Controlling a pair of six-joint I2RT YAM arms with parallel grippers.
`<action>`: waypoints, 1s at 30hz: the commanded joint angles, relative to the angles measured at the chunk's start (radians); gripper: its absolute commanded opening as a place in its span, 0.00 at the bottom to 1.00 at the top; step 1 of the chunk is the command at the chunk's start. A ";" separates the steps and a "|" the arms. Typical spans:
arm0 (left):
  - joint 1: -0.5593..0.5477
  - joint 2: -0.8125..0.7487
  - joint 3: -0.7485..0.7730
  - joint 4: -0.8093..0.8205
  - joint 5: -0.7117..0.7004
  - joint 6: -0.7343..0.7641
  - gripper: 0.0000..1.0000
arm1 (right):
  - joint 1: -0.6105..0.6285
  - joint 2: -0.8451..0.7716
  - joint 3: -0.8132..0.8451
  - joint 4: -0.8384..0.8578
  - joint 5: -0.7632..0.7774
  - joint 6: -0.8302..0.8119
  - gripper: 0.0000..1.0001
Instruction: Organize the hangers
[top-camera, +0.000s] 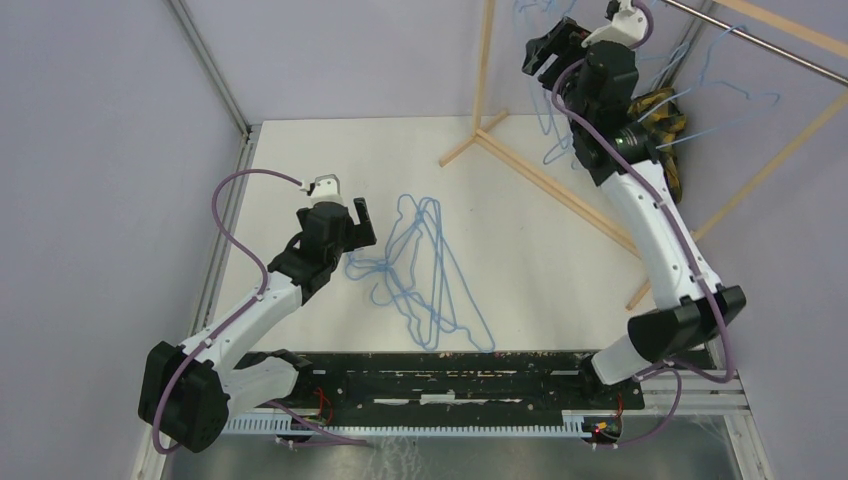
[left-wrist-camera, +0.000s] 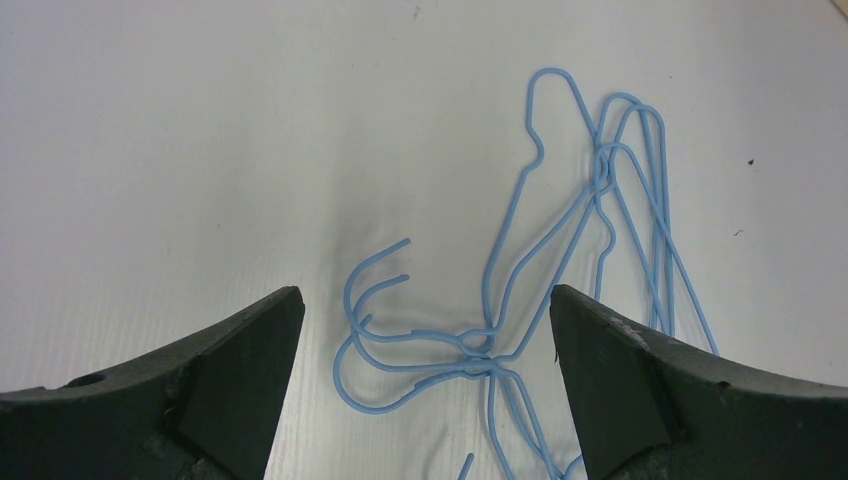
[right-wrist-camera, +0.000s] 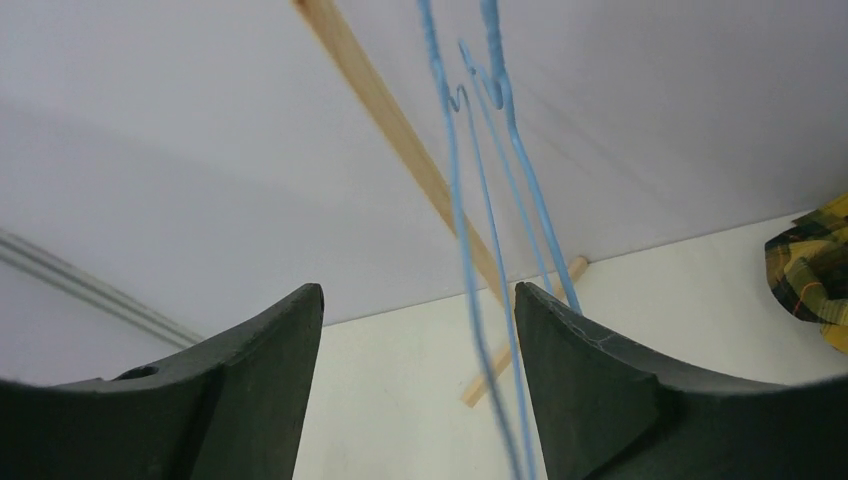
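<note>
Light-blue hangers (top-camera: 425, 268) lie tangled mid-worktop; left gripper (top-camera: 361, 220) sits beside their hooks (left-wrist-camera: 400, 335), jaws apart. Right gripper (top-camera: 547, 48), also apart, is up at the far-right rack (top-camera: 560, 192). Looks like the rack step: right works there while left waits.

Left arm (top-camera: 255, 305): white rounded link shells between black joint housings, with a bulky black base housing.
Right arm (top-camera: 660, 225): the same white shells and black joints, with a black housing near the wrist.
Cables: a purple cable (top-camera: 250, 172) loops alongside the left arm; a second purple cable (top-camera: 554, 92) runs along the right arm.
Left gripper (top-camera: 365, 222): black body under a white camera mount (top-camera: 325, 185).
Right gripper (top-camera: 545, 50): black, with a white mount too.
Fingers (left-wrist-camera: 240, 370): dark grey, curved and tapering, with pale scuffs and one small round hole.
</note>
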 joint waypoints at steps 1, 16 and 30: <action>-0.004 -0.020 0.004 0.045 -0.004 0.032 1.00 | 0.036 -0.164 -0.082 0.029 -0.009 -0.106 0.79; -0.004 0.009 0.013 0.033 -0.026 0.024 1.00 | 0.436 -0.230 -0.359 -0.127 -0.110 -0.253 0.72; 0.017 -0.003 0.055 -0.068 -0.111 -0.074 0.99 | 0.575 0.072 -0.716 -0.077 -0.329 -0.203 0.52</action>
